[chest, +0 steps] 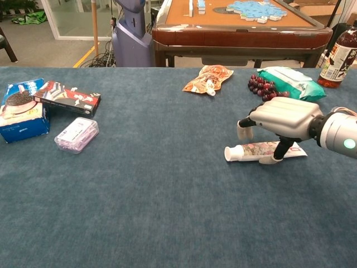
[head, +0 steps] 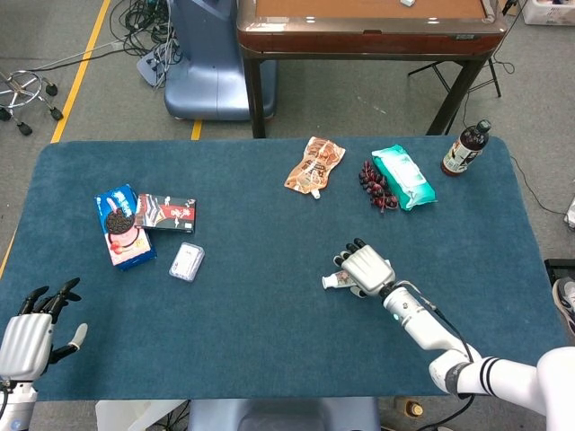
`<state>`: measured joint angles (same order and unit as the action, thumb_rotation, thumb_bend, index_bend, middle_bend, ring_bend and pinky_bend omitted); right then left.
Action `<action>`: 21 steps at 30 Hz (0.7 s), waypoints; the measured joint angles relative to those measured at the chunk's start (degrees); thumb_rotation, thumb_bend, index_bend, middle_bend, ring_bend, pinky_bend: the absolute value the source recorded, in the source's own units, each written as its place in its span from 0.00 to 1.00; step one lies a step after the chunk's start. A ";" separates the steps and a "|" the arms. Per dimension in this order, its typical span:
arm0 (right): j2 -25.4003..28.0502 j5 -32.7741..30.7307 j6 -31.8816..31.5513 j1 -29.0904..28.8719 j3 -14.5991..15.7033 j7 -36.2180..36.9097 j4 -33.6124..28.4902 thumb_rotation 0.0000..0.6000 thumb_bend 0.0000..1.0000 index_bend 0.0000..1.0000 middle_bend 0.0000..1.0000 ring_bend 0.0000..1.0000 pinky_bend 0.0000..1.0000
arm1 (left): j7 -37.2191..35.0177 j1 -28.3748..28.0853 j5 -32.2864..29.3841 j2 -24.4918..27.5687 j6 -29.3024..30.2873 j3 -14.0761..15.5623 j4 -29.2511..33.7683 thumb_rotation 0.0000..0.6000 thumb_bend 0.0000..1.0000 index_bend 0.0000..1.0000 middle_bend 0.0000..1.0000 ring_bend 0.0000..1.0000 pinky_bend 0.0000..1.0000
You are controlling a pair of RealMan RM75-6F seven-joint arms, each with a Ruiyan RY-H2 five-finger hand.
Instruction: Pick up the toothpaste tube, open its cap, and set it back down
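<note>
The toothpaste tube [chest: 251, 151] lies flat on the blue tablecloth with its white cap [head: 331, 281] pointing to the left. My right hand [chest: 281, 117] arches over the tube's middle; its fingers curl down behind the tube and its thumb touches the near side. In the head view the right hand [head: 367, 268] covers most of the tube. The tube still rests on the cloth. My left hand [head: 27, 337] hovers at the table's near left corner, fingers spread and holding nothing; the chest view does not show it.
A cookie box [head: 119, 229], a dark red box [head: 168, 213] and a clear plastic case [head: 187, 261] lie at the left. At the back are a snack pouch [head: 315, 164], grapes [head: 373, 184], a green wipes pack [head: 403, 176] and a bottle [head: 466, 147].
</note>
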<state>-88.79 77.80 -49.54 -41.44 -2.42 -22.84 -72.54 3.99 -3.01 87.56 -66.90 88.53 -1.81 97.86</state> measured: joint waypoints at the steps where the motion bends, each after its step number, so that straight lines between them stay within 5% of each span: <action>1: -0.05 -0.07 0.15 -0.07 -0.03 -0.09 0.03 1.00 0.27 0.35 0.39 0.24 0.19 | -0.05 0.03 -0.01 0.02 0.04 0.00 -0.02 1.00 0.31 0.13 0.34 0.34 0.11; 21: 0.26 -1.18 1.62 -0.16 0.22 -0.29 0.82 1.00 0.34 0.47 0.47 0.31 0.19 | -0.31 0.14 0.22 -0.22 0.37 -0.24 -0.41 1.00 0.31 0.13 0.34 0.34 0.11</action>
<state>-88.53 76.62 -47.91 -41.60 -2.20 -23.13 -71.71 3.68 -2.87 87.78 -67.12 88.90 -2.05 97.45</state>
